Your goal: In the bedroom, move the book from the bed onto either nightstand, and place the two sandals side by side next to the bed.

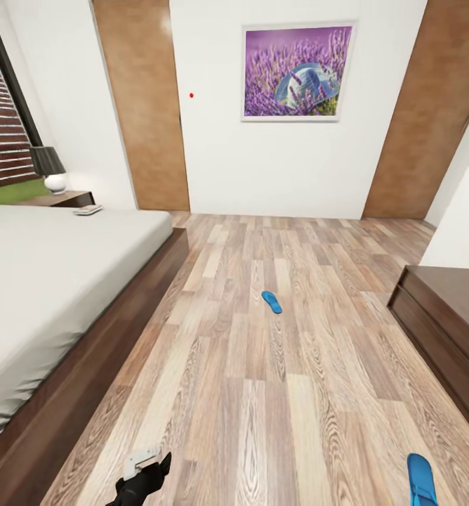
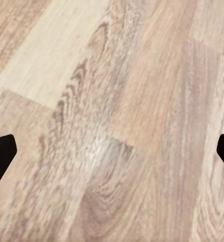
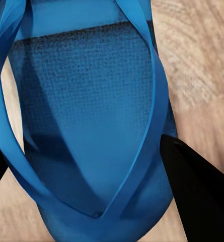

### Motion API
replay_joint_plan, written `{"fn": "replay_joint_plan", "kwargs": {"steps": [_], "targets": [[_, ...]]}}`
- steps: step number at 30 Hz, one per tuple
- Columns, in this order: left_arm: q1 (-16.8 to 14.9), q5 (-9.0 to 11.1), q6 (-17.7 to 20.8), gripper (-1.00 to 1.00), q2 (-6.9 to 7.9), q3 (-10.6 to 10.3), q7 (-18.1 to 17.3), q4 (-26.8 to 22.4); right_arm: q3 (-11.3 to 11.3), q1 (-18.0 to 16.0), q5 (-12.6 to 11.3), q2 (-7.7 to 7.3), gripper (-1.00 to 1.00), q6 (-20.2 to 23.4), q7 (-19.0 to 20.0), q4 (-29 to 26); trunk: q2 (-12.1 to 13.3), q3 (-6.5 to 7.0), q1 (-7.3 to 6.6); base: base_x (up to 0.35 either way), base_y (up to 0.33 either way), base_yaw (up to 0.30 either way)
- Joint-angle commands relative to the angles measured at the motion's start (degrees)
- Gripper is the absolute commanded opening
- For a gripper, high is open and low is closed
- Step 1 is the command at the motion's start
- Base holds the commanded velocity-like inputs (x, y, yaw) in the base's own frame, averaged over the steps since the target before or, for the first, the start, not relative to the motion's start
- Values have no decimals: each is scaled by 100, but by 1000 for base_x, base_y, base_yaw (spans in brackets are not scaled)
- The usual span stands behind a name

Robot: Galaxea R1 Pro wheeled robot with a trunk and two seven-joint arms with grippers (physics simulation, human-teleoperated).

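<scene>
One blue sandal [image 1: 271, 301] lies flat on the wood floor in mid-room, apart from the bed [image 1: 45, 295]. The second sandal [image 1: 422, 479] shows at the head view's lower right. In the right wrist view that sandal [image 3: 86, 116] sits very close between the dark fingers [image 3: 197, 191], with my right gripper [image 3: 81, 146] shut on it above the floor. My left gripper [image 1: 147, 472] hangs open over bare planks, its fingertips [image 2: 1, 156] wide apart. A thin pale book [image 1: 87, 209] rests at the far edge of the mattress, beside the nightstand.
A long low dark cabinet [image 1: 445, 323] lines the right side. A lamp [image 1: 50, 169] stands on the nightstand, by the window [image 1: 3, 126]. Brown doors [image 1: 143, 105] flank the white far wall with a purple picture [image 1: 298, 70]. A wide strip of floor runs between bed and cabinet.
</scene>
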Motion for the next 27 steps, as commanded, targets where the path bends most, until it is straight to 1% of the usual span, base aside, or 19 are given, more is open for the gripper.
{"fn": "replay_joint_plan", "kwargs": {"steps": [1, 20, 27], "targets": [[-3, 59, -26, 100, 5, -22, -8, 7, -15, -2, -12, 0, -100, 15, 5, 4, 0, 18, -4, 0, 0, 0], [-3, 59, -29, 100, -2, -39, -5, 12, -27, -1, -12, 1, -100, 16, -42, 5, 25, 439, -53, 0, 0, 0], [-3, 59, -29, 100, -4, -47, -5, 18, -27, -2, -12, 1, -100, 14, -42, 10, 306, 565, -206, 0, 0, 0]]}}
